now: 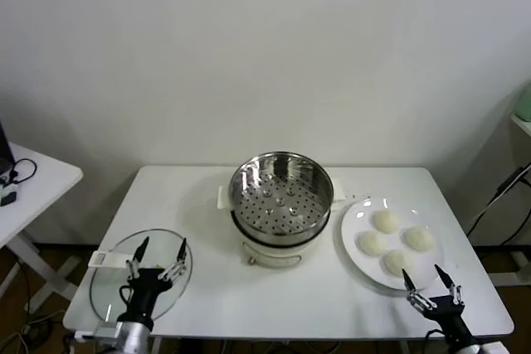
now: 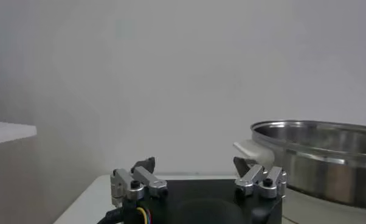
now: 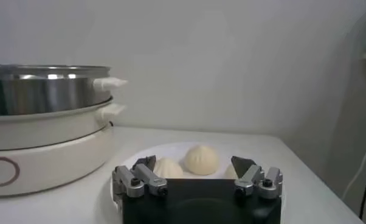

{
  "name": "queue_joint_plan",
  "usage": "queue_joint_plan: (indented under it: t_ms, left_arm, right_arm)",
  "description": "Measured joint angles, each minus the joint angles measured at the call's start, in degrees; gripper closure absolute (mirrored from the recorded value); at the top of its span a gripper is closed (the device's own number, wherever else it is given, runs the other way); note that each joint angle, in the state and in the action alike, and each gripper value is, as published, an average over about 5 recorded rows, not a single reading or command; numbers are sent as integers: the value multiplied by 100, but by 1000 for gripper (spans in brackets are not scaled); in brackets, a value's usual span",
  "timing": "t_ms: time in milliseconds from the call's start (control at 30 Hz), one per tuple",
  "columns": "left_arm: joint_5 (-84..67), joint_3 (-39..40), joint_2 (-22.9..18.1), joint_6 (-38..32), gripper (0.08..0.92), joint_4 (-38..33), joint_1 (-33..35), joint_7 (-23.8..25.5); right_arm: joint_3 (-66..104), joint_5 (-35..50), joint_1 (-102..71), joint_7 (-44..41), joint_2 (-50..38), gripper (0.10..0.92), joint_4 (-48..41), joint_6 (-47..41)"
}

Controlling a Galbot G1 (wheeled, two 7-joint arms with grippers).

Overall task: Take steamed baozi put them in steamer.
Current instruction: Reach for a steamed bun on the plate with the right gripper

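Several cream-white steamed baozi lie on a white plate to the right of the steamer. The steamer is a shiny steel basket with a perforated floor, on a white cooker base, and nothing lies in it. My right gripper stands open at the plate's near edge, just short of the closest bun. In the right wrist view three baozi show beyond the open right gripper, with the steamer off to one side. My left gripper is open above the glass lid, holding nothing.
A flat round glass lid lies at the table's near left corner under the left gripper. A white side table with cables stands left of the main table. The left wrist view shows the steamer rim beyond the left gripper.
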Motion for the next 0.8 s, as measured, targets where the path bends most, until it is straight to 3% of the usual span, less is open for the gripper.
queue_joint_plan:
  t_ms: [400,800]
  left_arm:
    - [29,125,86,30,177,94,-81,-26]
    - [60,321,230,102,177,127,-142,-135]
  right_arm:
    - [-270,-481,1381,-969,-1344,203,-450,-886]
    - [-2612,-1382,4403,-3069,-2971,203,-1899,-838]
